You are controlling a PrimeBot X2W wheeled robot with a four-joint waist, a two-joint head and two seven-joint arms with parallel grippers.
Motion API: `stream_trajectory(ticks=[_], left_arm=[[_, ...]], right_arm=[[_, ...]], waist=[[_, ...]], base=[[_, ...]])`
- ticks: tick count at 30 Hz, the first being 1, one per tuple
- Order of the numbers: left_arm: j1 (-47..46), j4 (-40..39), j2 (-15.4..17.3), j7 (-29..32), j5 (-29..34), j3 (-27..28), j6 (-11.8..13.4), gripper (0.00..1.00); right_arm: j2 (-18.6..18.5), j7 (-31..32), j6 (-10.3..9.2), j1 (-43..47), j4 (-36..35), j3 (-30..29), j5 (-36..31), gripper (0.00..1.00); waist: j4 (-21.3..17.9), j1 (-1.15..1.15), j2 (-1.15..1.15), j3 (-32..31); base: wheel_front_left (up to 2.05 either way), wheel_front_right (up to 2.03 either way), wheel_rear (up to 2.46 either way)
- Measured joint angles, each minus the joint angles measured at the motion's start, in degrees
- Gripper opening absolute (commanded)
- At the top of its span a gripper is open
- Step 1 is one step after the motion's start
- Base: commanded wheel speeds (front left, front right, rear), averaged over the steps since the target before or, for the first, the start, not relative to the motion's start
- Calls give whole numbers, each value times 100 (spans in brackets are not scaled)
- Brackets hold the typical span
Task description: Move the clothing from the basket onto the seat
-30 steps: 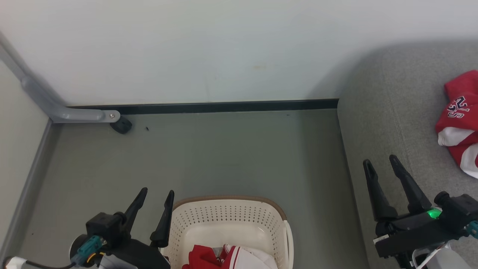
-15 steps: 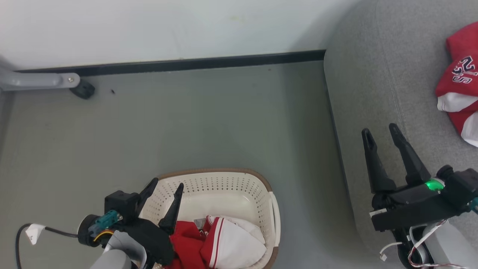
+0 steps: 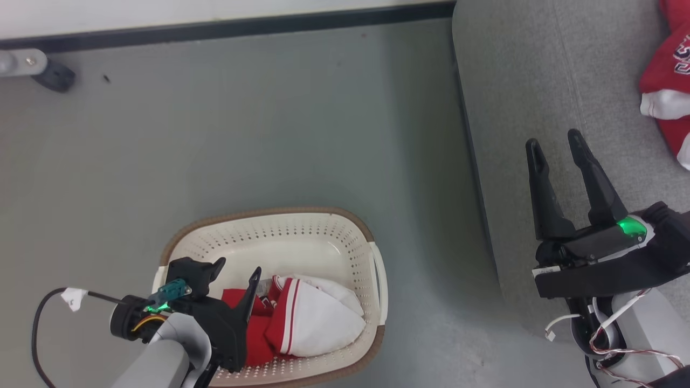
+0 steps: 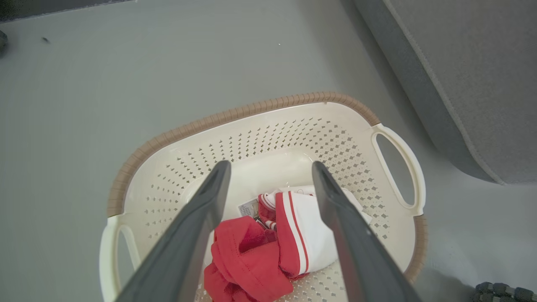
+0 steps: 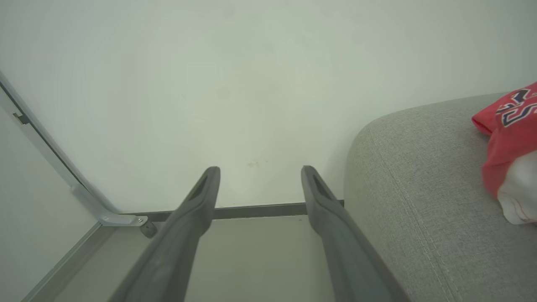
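The left gripper (image 3: 239, 267) is hanging wide open over the near-left of the basket (image 3: 269, 211). The clothing (image 3: 307, 318) is lying bunched just below and right of its fingertips, long axis roughly left-right. The right gripper (image 3: 555, 139), open too, is hovering over the seat (image 3: 539, 81), well apart. 1 jersey (image 3: 666, 70) is lying there.

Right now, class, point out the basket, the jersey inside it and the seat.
basket (image 4: 268, 105): left wrist view, brown rim.
jersey in the basket (image 4: 314, 239): left wrist view, white panel.
seat (image 3: 517, 81): head view, bare grey fabric.
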Motion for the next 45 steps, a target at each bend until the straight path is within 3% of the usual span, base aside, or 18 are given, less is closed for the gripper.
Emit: stream_trajectory(ticks=[29,45], left_arm=[[-1106,1752,-90,731,43,-165,-200,100],[-1406,2550,-19,1205,69,-237,-248,100]], right_arm=[[387,-16,164,-1009,-592,57,-349,100],[635,-16,196,-1115,-605,179,-442,100]], waist=[[-729,0,0,1773],[-1146,-1,0,2374]], base=[[0,0,0],[0,0,0]])
